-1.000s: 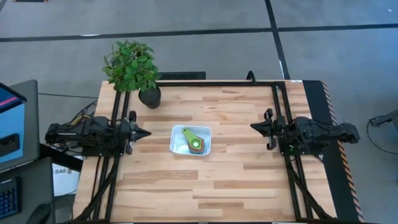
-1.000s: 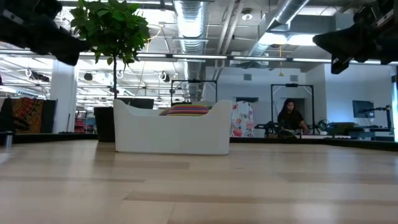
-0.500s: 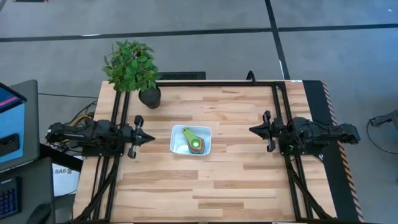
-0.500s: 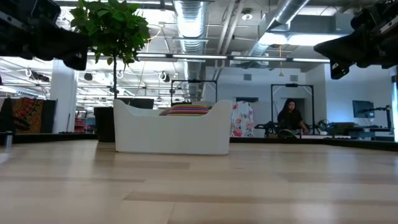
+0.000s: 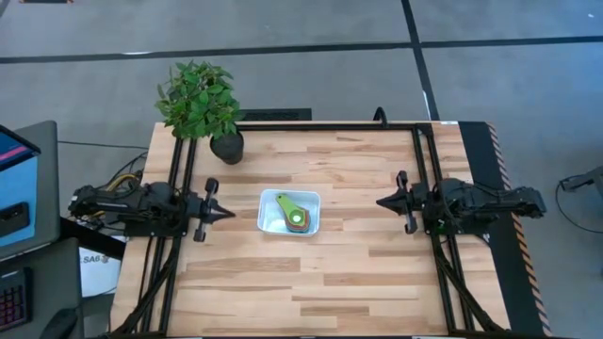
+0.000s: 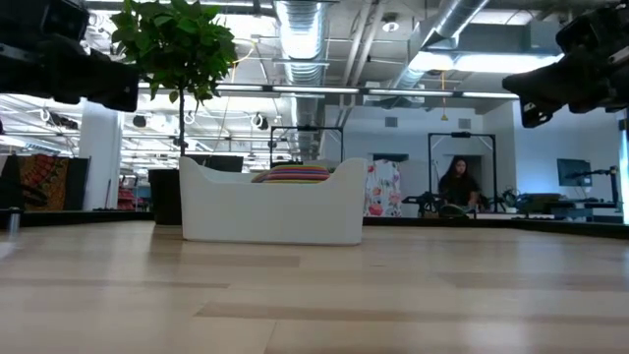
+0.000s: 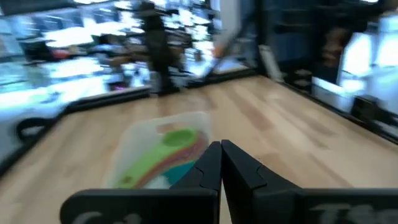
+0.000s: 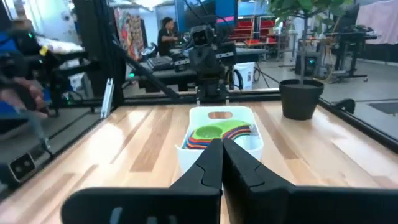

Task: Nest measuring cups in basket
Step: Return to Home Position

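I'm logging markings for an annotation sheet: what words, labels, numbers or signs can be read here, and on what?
"SA6": on the white box beside the left edge of the table, high view.
Measuring cups in the basket: any markings are too small to read.
Signs in the room behind, low and wrist views: too blurred to read.

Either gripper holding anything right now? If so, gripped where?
Nothing held: the left gripper and right gripper are both shut and empty, flanking the white plastic basket where the nested coloured plastic measuring cups lie.
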Robot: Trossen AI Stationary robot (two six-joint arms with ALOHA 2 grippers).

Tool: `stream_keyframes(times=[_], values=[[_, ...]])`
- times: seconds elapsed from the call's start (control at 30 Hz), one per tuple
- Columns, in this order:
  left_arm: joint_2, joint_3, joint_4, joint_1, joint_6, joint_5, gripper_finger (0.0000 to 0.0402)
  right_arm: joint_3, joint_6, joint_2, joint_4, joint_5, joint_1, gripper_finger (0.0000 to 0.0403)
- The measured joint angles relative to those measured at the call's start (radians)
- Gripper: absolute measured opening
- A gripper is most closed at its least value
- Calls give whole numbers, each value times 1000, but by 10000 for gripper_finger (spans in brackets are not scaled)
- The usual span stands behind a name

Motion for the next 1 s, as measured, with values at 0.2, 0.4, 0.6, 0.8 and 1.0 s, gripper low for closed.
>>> stream_keyframes(times=[0.2,0.4,0.6,0.8,1.0], values=[[2,-1,5,-1,-9,110,0,0,-2,4,-2,22,-9,18],[2,-2,-12,-1,-13,28,0,0,-2,4,-2,22,-10,31],[3,-2,-22,0,-20,-61,0,0,-2,4,-3,24,-10,43],[3,-2,-22,0,-21,-67,0,0,-1,4,-3,25,-10,44],[3,-3,-22,0,-23,-66,0,-1,-1,4,-4,26,-10,43]])
